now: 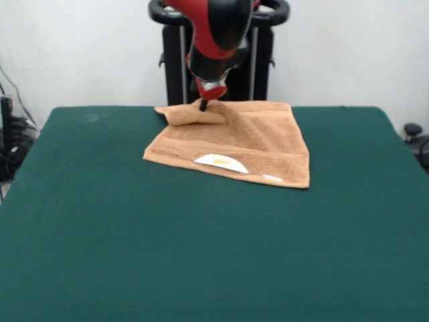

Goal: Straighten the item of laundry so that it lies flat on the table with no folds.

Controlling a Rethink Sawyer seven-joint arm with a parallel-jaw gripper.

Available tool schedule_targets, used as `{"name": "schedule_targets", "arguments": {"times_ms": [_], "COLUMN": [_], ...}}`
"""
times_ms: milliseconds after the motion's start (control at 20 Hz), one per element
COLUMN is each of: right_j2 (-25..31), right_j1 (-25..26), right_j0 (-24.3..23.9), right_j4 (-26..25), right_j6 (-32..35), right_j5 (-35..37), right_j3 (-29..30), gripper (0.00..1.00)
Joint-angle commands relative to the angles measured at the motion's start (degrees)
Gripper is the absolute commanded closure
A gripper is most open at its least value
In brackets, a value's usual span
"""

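The item of laundry [234, 141], a tan-orange terry towel, lies on the far middle part of the dark green table [201, 255]. Two white labels sit along the towel's near edge. Its far left corner [191, 114] is folded over onto the rest of the towel and forms a raised flap. My gripper [203, 104] comes down from the red and black arm and its dark tip meets the top of that flap. The tip is too small and dark to show how it stands. The towel's right part lies flat, with its woven band visible.
The robot's black pedestal [218, 67] stands right behind the towel at the table's far edge. Dark equipment shows beyond the left edge [10, 134] and the right edge [415, 137] of the table.
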Motion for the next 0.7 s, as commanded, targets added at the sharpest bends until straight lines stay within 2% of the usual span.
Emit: {"name": "schedule_targets", "arguments": {"times_ms": [50,100,300,400,700], "right_j2": [16.6,17.4,16.6,16.7,14.7], "right_j1": [-4.6,-5.8,-9.7,-10.8,-12.9], "right_j0": [-8.8,-9.4,-8.0,-7.5,-6.0], "right_j4": [3.4,3.3,2.4,2.2,2.0], "right_j6": [3.2,2.9,3.3,4.0,5.5], "right_j5": [-3.9,-3.4,7.0,9.5,11.8], "right_j3": [4.0,4.1,2.2,1.9,-0.2], "gripper": [0.00,0.00,0.00,0.00,0.00]}}
